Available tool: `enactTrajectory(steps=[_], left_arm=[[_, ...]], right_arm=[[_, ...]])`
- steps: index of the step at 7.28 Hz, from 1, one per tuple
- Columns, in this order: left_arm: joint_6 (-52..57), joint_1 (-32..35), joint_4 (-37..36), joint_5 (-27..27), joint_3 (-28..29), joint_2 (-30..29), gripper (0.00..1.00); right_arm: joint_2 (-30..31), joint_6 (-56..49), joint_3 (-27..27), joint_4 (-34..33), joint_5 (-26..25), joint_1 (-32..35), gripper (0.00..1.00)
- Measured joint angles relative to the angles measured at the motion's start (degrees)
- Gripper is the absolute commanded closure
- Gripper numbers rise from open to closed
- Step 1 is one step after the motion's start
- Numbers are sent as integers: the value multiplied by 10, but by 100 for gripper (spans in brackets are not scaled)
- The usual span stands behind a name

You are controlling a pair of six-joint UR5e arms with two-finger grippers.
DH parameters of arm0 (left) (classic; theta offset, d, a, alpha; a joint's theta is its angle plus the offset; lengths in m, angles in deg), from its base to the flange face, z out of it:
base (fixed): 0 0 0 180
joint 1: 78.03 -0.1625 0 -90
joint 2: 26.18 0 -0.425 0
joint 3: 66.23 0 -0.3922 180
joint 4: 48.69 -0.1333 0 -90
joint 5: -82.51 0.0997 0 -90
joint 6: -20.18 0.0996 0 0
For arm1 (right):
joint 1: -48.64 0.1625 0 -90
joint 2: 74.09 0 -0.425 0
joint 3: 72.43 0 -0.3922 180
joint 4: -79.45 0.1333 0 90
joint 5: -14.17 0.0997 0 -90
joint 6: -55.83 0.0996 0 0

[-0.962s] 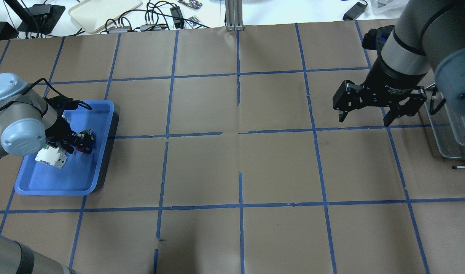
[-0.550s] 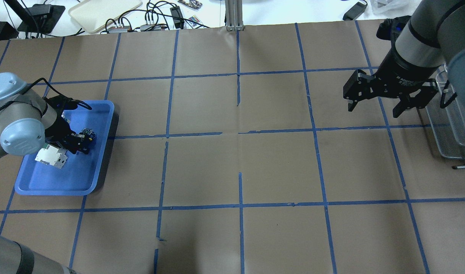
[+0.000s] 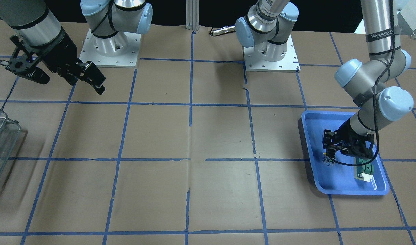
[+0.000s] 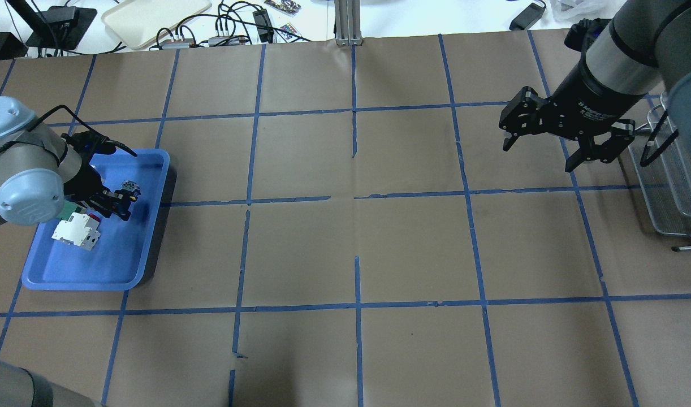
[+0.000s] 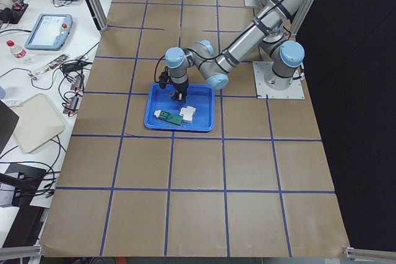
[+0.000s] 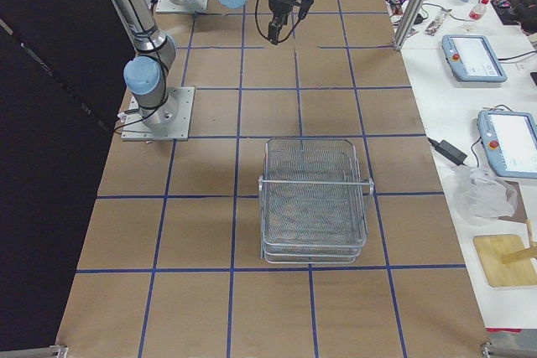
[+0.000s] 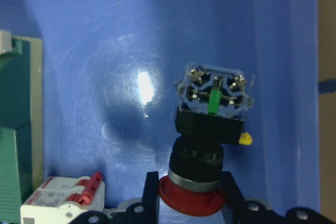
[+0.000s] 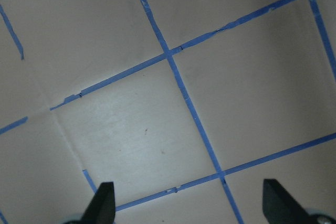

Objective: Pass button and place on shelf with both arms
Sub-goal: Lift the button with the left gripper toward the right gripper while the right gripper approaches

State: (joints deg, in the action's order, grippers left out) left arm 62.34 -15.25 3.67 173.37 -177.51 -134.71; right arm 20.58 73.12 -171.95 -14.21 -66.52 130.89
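The button (image 7: 212,108) has a red mushroom cap, a black collar and a bluish-clear base. My left gripper (image 7: 191,195) is shut on its red cap, base pointing away, over the blue tray (image 7: 105,51). In the overhead view the left gripper (image 4: 115,204) holds the button (image 4: 130,188) near the tray's (image 4: 96,271) right side. My right gripper (image 4: 540,155) is open and empty above the table, just left of the wire shelf (image 4: 670,192). The right wrist view shows its open fingertips (image 8: 105,200) over bare taped paper.
A white-and-red block (image 4: 77,233) and a long green part (image 4: 68,210) lie in the tray beside the left gripper. The shelf also shows in the front view (image 3: 0,143) and the right view (image 6: 315,199). Cables and a beige tray (image 4: 153,17) lie beyond the far edge.
The left gripper has shifted slightly toward the tray's far side with the button in it. The right gripper has moved farther from the robot and turned, staying open.
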Motion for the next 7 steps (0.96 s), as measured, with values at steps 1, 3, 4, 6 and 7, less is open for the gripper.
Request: enactTrajectory(steps=[1, 3, 4, 6, 7], left_arm=[[39, 22, 1, -21, 3, 12, 98], [84, 104, -6, -39, 6, 32, 99], [95, 155, -13, -42, 9, 37, 99], [113, 247, -18, -55, 26, 28, 99], [118, 282, -15, -69, 40, 22, 99]], right_arm=[[-9, 37, 9, 3, 26, 0, 0], [-27, 109, 29, 9, 87, -1, 0], [-35, 148, 38, 10, 123, -3, 0], [-55, 228, 63, 13, 194, -25, 0], [-65, 250, 76, 14, 210, -40, 0]])
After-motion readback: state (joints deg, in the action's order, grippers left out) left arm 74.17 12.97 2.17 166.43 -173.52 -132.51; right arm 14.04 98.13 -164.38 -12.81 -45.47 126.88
